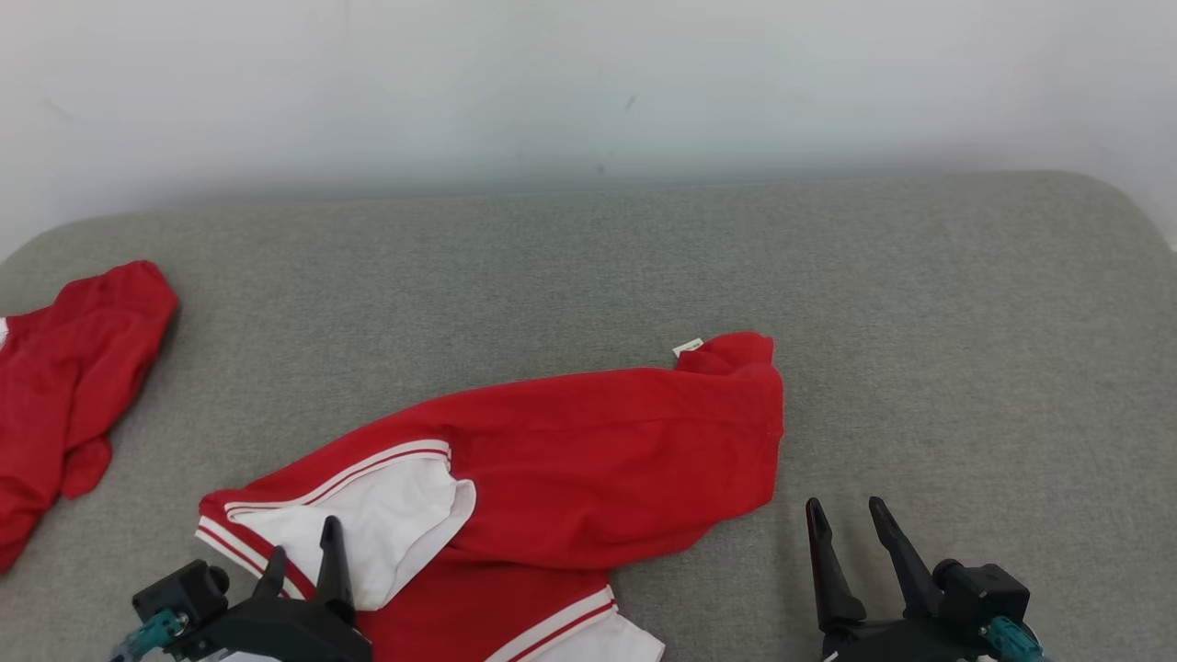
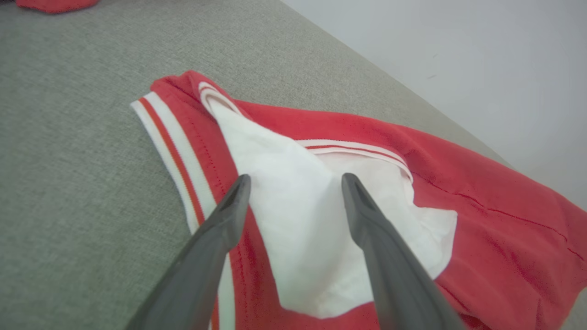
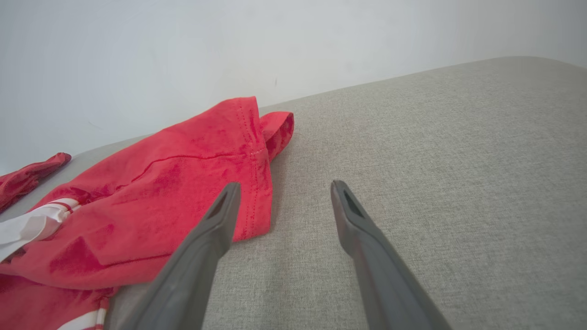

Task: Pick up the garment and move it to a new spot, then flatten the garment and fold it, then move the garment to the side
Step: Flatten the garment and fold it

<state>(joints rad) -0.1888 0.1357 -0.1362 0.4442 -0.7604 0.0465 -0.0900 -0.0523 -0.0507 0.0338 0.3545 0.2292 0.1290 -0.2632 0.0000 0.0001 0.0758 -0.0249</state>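
The red garment with white striped trim lay rumpled on the grey upholstered surface, in the lower centre of the head view. The left hand, released and empty, stood at the lower left with its fingers spread over the garment's white lining. The right hand, likewise released, hovered at the lower right, just beside the garment's red edge. Another red cloth lay at the left edge.
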